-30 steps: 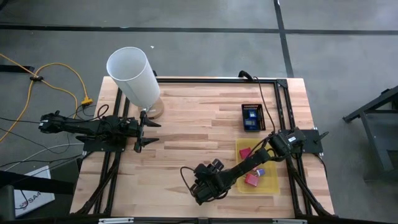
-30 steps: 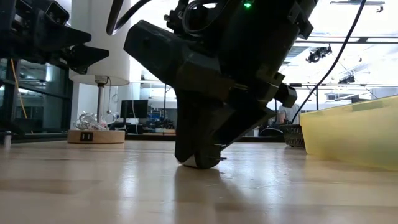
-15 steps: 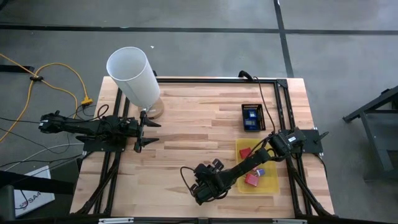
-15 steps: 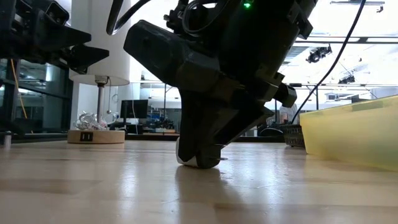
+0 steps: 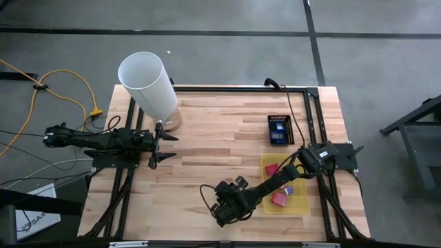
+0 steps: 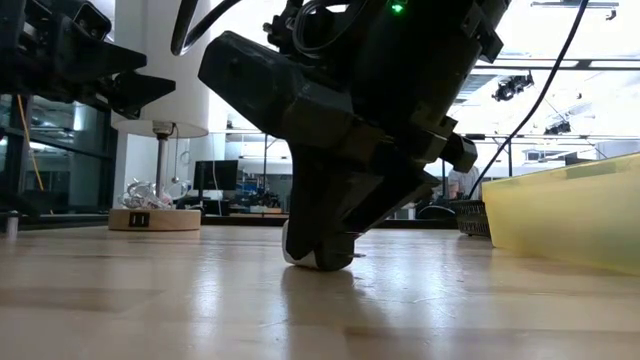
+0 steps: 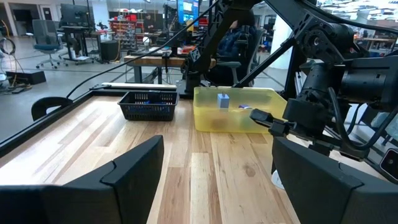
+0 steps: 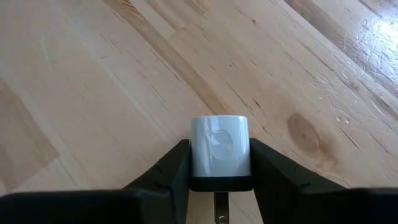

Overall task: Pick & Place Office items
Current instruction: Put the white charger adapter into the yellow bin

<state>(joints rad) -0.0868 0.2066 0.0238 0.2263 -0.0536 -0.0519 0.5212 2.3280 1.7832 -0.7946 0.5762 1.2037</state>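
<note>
Right gripper is down at the near edge of the table, and its fingers are clamped on a small white block with a dark base, one finger on each side, touching it. In the low view the white block peeks out under the gripper tips right at the wood, though I can't tell if it's resting on the surface or just above it. Just to the right of that gripper sits the yellow translucent tray, and it already holds a few of the office items: a red block, a pinkish-red one and a small blue piece. A bit farther back, beside the right arm's base, there's a small black mesh basket with blue stuff in it. Left gripper hangs over the left side of the table, well apart from all this, fingers spread wide with nothing between them. Farthest back on the left is the tall white cylinder on its round wooden base. Left wrist view shows the tray and basket across the table, with a workshop room behind.
</note>
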